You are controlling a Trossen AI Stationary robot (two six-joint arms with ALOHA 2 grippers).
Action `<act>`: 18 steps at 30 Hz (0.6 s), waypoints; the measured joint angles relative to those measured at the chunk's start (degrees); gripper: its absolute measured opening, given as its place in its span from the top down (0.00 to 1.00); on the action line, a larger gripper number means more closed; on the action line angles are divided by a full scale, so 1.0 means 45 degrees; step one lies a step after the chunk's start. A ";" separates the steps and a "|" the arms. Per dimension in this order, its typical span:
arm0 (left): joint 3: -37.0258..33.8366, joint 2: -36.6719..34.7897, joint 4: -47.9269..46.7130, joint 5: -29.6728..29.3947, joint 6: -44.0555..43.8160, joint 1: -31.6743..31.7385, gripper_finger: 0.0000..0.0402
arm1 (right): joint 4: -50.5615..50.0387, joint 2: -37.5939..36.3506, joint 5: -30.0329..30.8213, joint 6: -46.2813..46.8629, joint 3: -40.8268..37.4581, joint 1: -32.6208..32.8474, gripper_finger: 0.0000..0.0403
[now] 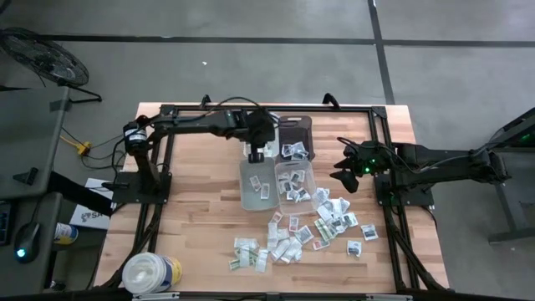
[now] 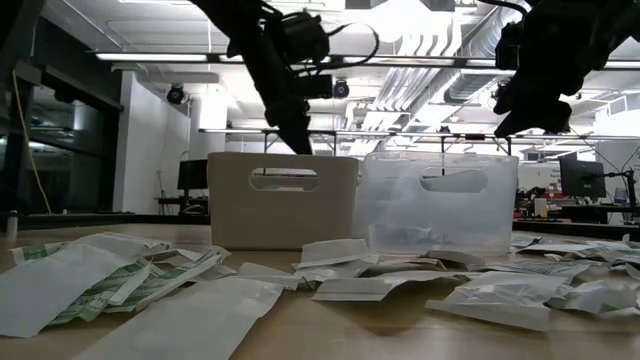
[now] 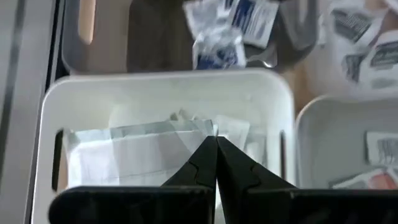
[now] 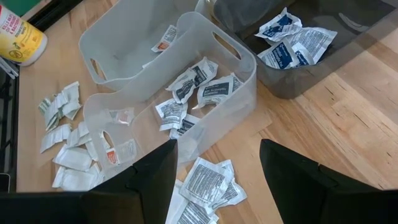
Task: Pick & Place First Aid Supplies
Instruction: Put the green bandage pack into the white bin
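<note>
Above, your left claw (image 1: pixel 257 153) hangs pinched together over the white bin (image 1: pixel 256 186), most likely with a thin packet about to be released there. Your right claw (image 1: pixel 344 174) waits spread apart near the worktop's right edge, while most packets (image 1: pixel 292 236) lie loose toward the near edge.

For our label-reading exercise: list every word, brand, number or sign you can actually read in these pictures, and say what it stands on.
No text can be read with certainty.
Packets in the clear bin: dark print, too small to read.
Packets in the dark bin: blue print, blurred.
Packets loose on the table: print too small.
Round tub: yellow-blue label, lettering unreadable; red lines on its yellow side in the right wrist view are too small.
</note>
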 joint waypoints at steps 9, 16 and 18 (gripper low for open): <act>-0.0002 0.0194 -0.0684 0.1091 0.0306 0.0523 0.99 | -0.0003 0.0000 0.0008 -0.0031 0.0000 0.0000 0.45; 0.0005 0.0194 -0.0696 0.0959 0.0599 0.0521 0.90 | -0.0005 -0.0005 0.0010 -0.0092 0.0000 -0.0005 0.45; 0.0005 0.0194 -0.0673 0.0955 0.0669 0.0517 0.85 | 0.0000 -0.0005 0.0010 -0.0092 0.0000 -0.0001 0.45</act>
